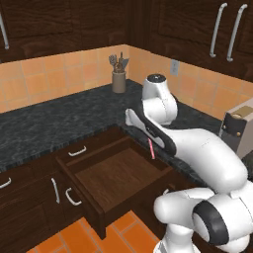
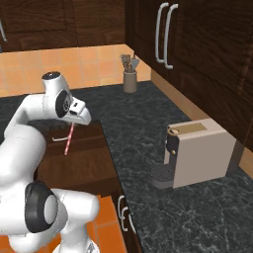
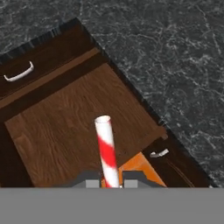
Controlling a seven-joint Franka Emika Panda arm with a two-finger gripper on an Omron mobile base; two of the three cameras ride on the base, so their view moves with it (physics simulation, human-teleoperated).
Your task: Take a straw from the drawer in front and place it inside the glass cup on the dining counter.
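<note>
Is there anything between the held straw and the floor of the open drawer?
No. In the hand view the straw hangs over the drawer's bare wood.

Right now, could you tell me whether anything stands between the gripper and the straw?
Nothing does. The gripper is already shut on the straw, which hangs from it above the open drawer. The glass cup is not visible here, so the way there cannot be judged.

A black speckled granite tabletop (image 2: 148,123) is seen running along the tiled walls. A brown holder of utensils (image 2: 130,79) is set at its far corner, and a beige coffee machine (image 2: 197,153) is placed on its right stretch.
</note>
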